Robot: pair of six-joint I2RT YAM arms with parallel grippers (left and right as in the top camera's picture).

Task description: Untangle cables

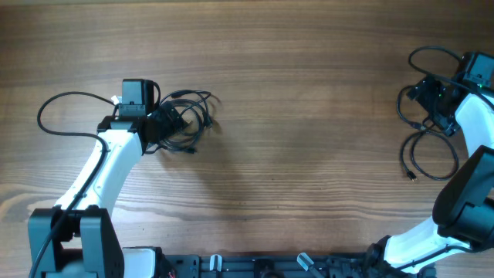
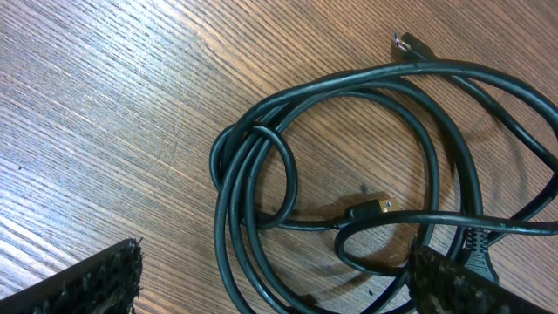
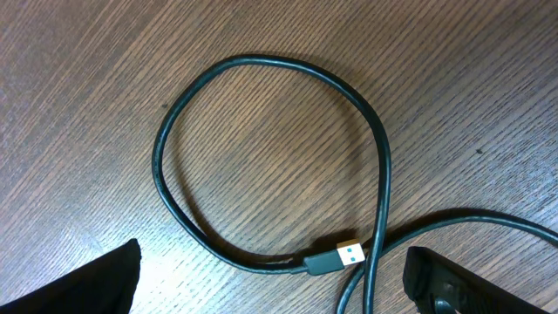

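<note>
A knotted bundle of thin black cables [image 1: 191, 117] lies on the wooden table at the left. My left gripper [image 1: 176, 123] hovers at its left edge. In the left wrist view the bundle [image 2: 261, 174] shows several overlapping loops, one small plug [image 2: 377, 208] inside them and another [image 2: 404, 43] at the top; my left gripper [image 2: 275, 292] is open astride the lower strands. A separate cable [image 1: 409, 162] lies loose at the right, below my right gripper [image 1: 429, 106]. Seen from the right wrist, it forms one loop [image 3: 261, 65] with a white-tipped USB plug [image 3: 345, 255]. My right gripper [image 3: 270, 288] is open over it, holding nothing.
A thicker black wire [image 1: 48, 116] fixed to the left arm loops out over the table's left side. Another arm wire [image 1: 432, 51] arcs near the right wrist. Bare wood [image 1: 309, 123] lies between the two arms. The arm bases [image 1: 255, 266] stand along the front edge.
</note>
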